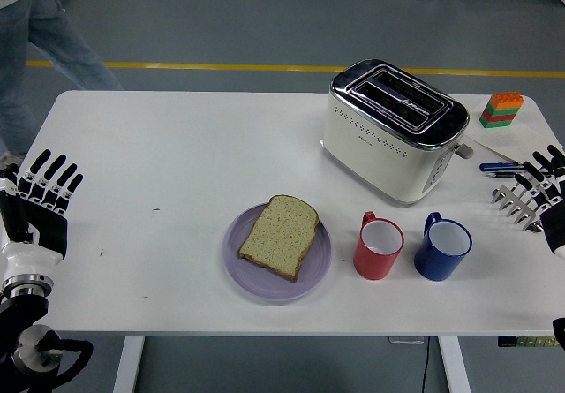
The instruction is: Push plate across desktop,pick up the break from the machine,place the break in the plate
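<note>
Both robot hands, left [40, 206] at 9 o'clock and right [547, 192] at 3 o'clock, are spread wide, holding nothing, because the bread [280, 235] already lies on the plate [265, 285] near the counter [177, 146] centre.

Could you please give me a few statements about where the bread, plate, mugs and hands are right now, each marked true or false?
1. The bread slice lies on the purple plate. True.
2. The toaster slots hold bread. False: they look empty.
3. The red mug stands left of the blue mug. True.
4. The left hand grips the plate. False: it is open at the table's left edge.
5. The right hand is open at the right edge. True.
</note>
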Tool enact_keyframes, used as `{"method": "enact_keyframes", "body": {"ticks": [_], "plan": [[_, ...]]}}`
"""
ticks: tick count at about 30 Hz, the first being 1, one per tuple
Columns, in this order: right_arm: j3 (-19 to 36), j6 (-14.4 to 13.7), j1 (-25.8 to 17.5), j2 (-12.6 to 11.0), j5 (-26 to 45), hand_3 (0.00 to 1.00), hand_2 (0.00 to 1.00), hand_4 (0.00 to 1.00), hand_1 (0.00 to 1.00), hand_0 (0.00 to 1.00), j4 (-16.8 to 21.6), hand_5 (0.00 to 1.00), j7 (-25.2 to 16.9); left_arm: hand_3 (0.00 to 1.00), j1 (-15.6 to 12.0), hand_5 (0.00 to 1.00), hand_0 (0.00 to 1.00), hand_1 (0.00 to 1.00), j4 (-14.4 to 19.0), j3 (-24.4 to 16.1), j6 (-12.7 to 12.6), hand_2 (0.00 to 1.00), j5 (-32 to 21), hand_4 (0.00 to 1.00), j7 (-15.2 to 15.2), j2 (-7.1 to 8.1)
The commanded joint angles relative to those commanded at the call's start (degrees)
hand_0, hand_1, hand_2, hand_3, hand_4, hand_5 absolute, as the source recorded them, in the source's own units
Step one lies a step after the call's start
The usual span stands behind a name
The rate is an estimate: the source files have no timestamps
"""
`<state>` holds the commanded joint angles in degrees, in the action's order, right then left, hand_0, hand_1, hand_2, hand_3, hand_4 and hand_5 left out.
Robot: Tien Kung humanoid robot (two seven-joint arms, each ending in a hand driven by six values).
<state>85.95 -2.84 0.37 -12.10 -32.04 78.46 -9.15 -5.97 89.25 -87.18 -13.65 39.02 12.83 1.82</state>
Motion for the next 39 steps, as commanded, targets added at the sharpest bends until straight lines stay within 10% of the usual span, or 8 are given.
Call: {"method": "enact_keyframes", "body": {"ticks": [21,39], "plan": [[-3.8,0.4,0.3,0.4,2.2,0.705,0.732,0.563,0.731,0.758,-1.2,0.319,-1.7,0.704,-0.2,0.998,0.746,0.72,0.3,1.2,1.3,0.731,2.7,0.513,-2.6,0.52],[-4.1,0.1,-0.6,0.2,2.6,0.696,0.728,0.549,0.724,0.757,-1.6,0.331,-2.1,0.731,0.1,0.998,0.768,0.772,1.6,-2.1,8.4,0.793,13.3,0.518,-11.2,1.99]]}}
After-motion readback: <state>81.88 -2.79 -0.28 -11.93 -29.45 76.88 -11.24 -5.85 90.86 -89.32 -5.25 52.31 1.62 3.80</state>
